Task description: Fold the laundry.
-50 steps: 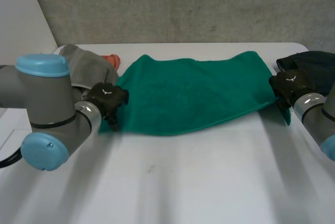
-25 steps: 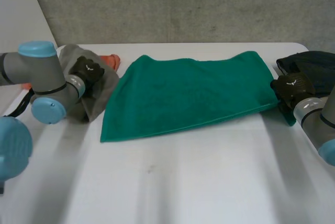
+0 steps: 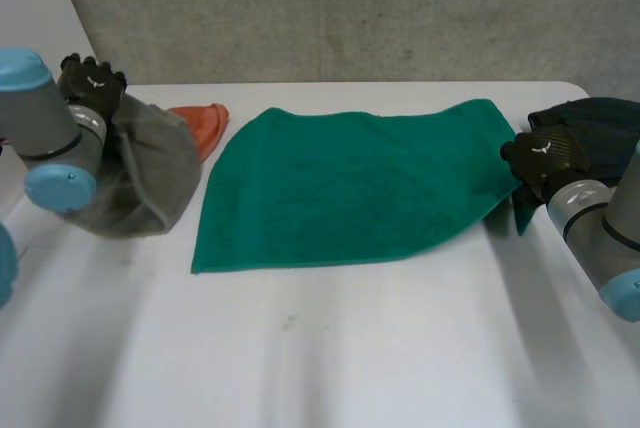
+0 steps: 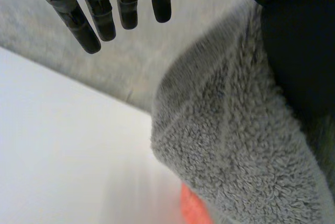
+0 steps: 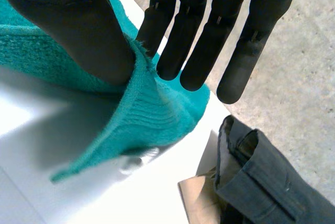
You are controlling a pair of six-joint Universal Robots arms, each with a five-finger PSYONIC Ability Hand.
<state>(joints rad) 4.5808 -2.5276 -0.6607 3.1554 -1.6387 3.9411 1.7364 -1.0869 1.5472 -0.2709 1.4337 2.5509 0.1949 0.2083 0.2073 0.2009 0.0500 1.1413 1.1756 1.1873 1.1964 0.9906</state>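
Left robot hand point(image 3: 92, 83), fingers point(image 4: 76, 22) straight; right robot hand point(image 3: 545, 156), pinch on green towel point(image 3: 350, 188)

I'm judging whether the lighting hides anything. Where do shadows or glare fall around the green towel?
Head view: even, soft light, no glare on the towel; a small shadow sits under its corner at the right hand. Right wrist view: the pinched corner throws a grey shadow on the table, with a bright patch beside it. Left wrist view: the grey cloth is evenly lit.

From here I see the white table point(image 3: 330, 358), and a rough grey concrete wall point(image 3: 350, 8) standing just behind its far edge.
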